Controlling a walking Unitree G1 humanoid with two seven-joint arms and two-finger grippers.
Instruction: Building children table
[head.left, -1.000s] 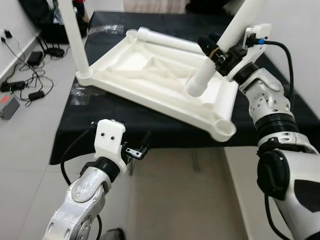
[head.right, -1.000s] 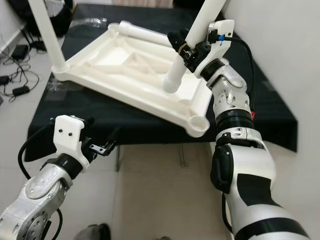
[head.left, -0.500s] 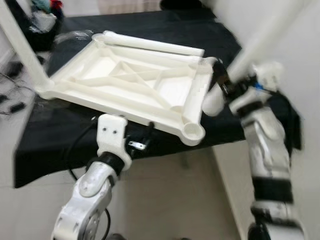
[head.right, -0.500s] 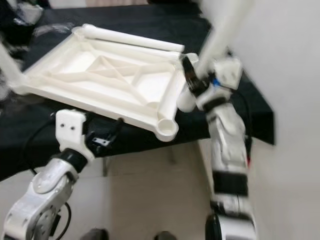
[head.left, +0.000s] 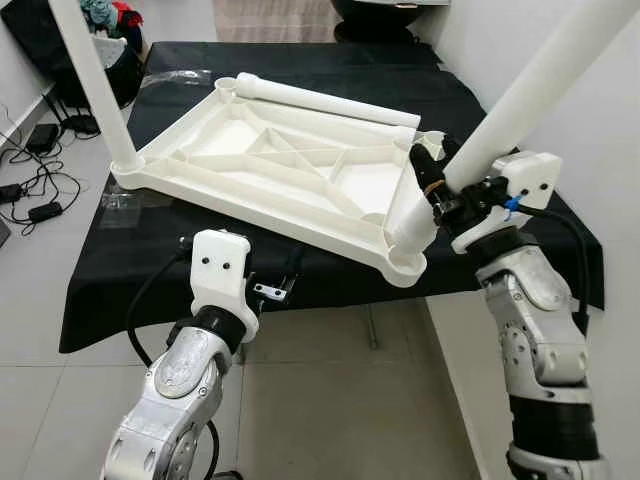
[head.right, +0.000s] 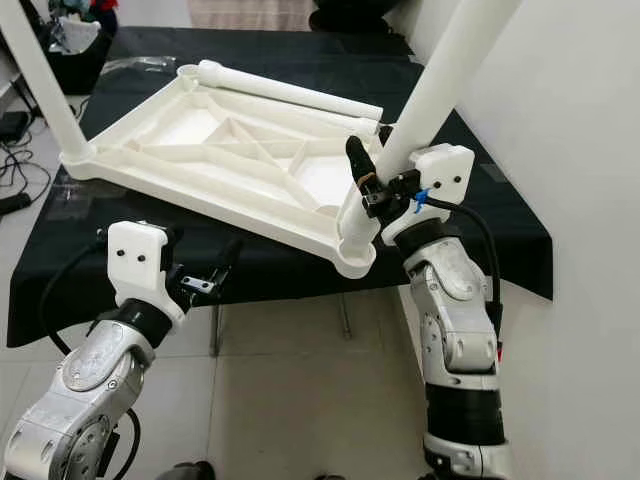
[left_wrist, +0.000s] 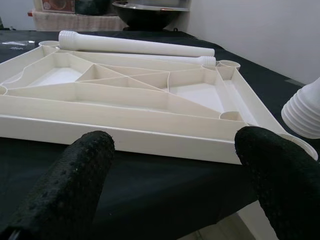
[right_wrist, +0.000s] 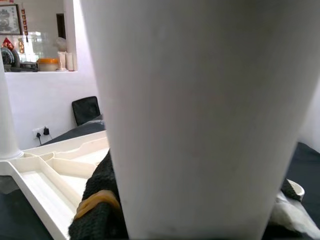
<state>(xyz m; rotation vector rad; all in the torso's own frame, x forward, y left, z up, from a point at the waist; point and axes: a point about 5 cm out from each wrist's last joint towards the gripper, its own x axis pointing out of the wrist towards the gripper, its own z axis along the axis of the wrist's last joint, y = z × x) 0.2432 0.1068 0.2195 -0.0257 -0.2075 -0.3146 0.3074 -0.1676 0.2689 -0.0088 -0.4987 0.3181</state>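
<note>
A white plastic tabletop (head.left: 290, 165) lies upside down on a table under a black cloth (head.left: 150, 240). One white leg (head.left: 95, 85) stands upright in its near left corner. A second white leg (head.left: 330, 101) lies along its far edge. My right gripper (head.left: 432, 190) is shut on a third white leg (head.left: 520, 105), tilted, with its threaded end (head.left: 412, 228) just above the near right corner socket (head.left: 405, 266). My left gripper (head.left: 285, 285) is open below the table's front edge; its fingers (left_wrist: 75, 185) face the tabletop's rim (left_wrist: 125, 137).
Cables and adapters (head.left: 35, 190) lie on the tiled floor at the left. A dark bag (head.left: 70, 40) sits at the far left corner. A white wall (head.right: 570, 150) runs close on the right. A black bowl (left_wrist: 150, 12) stands behind the table.
The camera has shifted and steadied. My right gripper has carried the leg from over the tabletop's middle right to the near right corner socket. The left gripper holds its place under the edge.
</note>
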